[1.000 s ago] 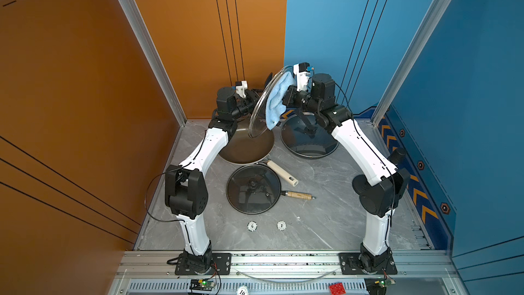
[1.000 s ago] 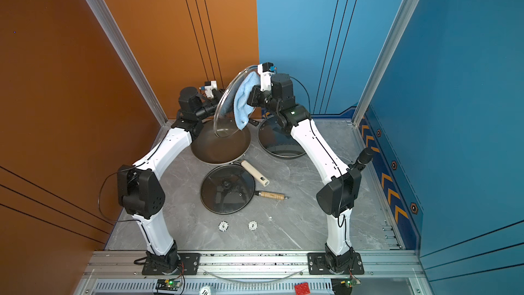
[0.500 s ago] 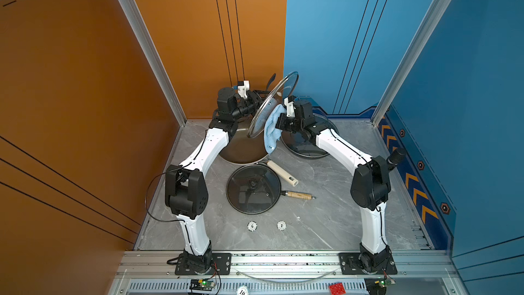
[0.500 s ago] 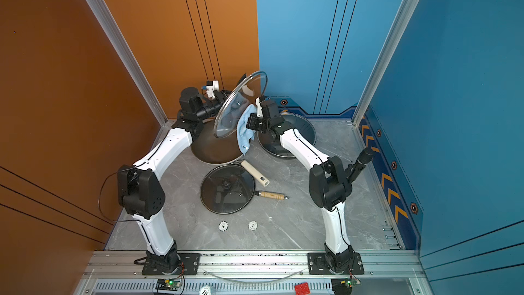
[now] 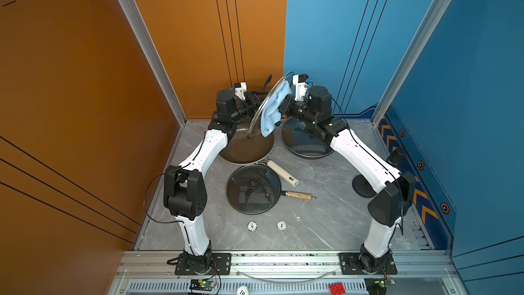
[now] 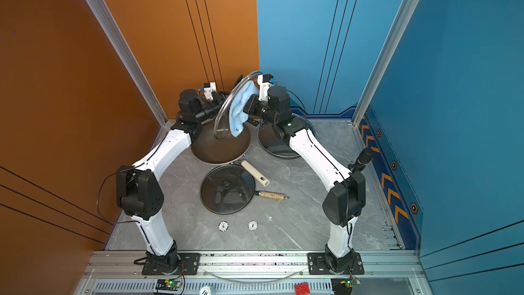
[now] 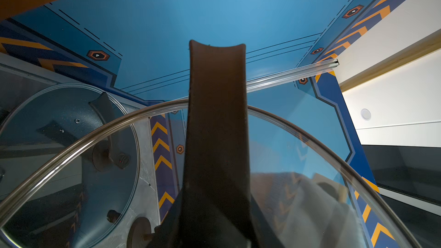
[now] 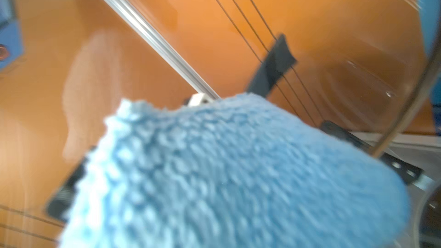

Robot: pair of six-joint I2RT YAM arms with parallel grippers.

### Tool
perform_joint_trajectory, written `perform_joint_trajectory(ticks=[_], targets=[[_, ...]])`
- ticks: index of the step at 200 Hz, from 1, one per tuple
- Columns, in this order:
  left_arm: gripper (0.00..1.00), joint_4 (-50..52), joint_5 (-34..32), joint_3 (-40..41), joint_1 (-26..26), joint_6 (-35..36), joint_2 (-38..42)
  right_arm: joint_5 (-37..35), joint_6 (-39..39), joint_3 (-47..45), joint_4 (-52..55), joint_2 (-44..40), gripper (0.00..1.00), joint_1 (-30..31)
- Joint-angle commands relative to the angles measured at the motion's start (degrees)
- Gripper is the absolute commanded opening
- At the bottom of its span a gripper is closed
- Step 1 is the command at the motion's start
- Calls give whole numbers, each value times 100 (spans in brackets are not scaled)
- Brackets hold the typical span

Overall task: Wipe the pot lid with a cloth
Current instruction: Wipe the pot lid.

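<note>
drags the cloth [image 5: 273, 106] back up the lid [image 5: 258, 114] after a low dip, so mid-scrub, not done. clamps cloth in right gripper [image 5: 284, 105], lid's handle [image 7: 216, 139] in left gripper [image 5: 251, 104].

You're looking through the glass lid [image 7: 298, 139]: its dark handle [image 7: 216, 139] crosses the middle of the view, with the rim arcing behind it. The cloth [image 7: 300, 201] shows pale and blurry through the glass, beside the handle. On the handle's other side, a second lid [image 7: 47, 120] covers a dark pan on the grey table [image 7: 145, 182]. Blue wall [image 7: 191, 8] beyond.
</note>
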State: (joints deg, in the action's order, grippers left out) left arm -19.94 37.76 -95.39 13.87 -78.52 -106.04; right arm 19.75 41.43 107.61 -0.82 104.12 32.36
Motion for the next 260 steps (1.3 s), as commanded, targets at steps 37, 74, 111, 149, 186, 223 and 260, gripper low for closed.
perform_joint_trajectory(ticks=[37, 74, 111, 149, 186, 223, 260], targets=[[0, -813, -255, -285, -50, -33, 466, 786, 21, 307, -211, 488, 0, 553], [0, -841, -286, -366, -87, -102, 556, 734, -407, 102, 376, 756, 0, 618], [0, -1290, -278, -257, -106, -473, 623, 728, -517, -64, 609, 1066, 0, 554], [0, -1679, -199, -217, -108, -715, 619, 554, -369, 51, 524, 1431, 0, 408], [0, -1679, -205, 52, -97, -741, 686, 146, -340, 709, 912, 2093, 0, 137], [0, -1677, -242, 342, -155, -648, 896, -155, -305, 837, 1044, 1969, 0, -104], [0, -1634, -278, 638, -303, -598, 1038, -1, -437, 261, 588, 1017, 0, -251]])
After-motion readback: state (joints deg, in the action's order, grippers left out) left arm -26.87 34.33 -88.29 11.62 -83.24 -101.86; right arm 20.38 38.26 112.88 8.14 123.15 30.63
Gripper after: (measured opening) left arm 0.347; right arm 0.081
